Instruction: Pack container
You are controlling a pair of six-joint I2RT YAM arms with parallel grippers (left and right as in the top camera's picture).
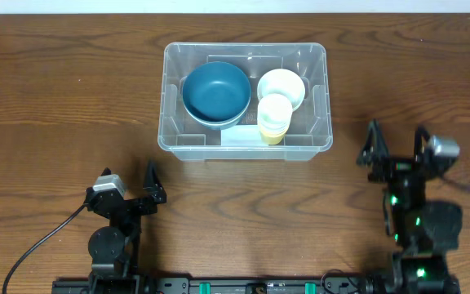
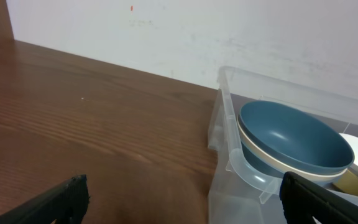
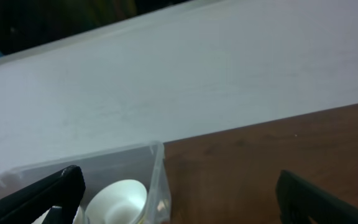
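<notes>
Nearest the robot's base, the left end effector (image 1: 129, 186) and the right end effector (image 1: 396, 147) are held well above the brown wooden tabletop (image 1: 55, 122), each with its fingers spread wide and gripping nothing. Both stand apart from the load, one to each side, a posture that probably leaves the bin's opening unobstructed. Beyond them, toward the far middle of the tabletop, stands the clear plastic container (image 1: 164, 98), upright, with a long wall facing the robot. Its left half holds a blue bowl (image 1: 216, 90), which the left wrist view shows nested in a cream-rimmed bowl beneath it. Its right half holds a cream bowl (image 1: 284, 84) with a stack of pale yellow cups (image 1: 274, 121) just in front. Nesting and stacking evidently save floor space, and packing appears complete or nearly so. A pale label (image 1: 239, 139) lies on the near wall; no writing on it is legible. Farthest, a white wall (image 2: 166, 37) carries a small red mark, too small to read.
</notes>
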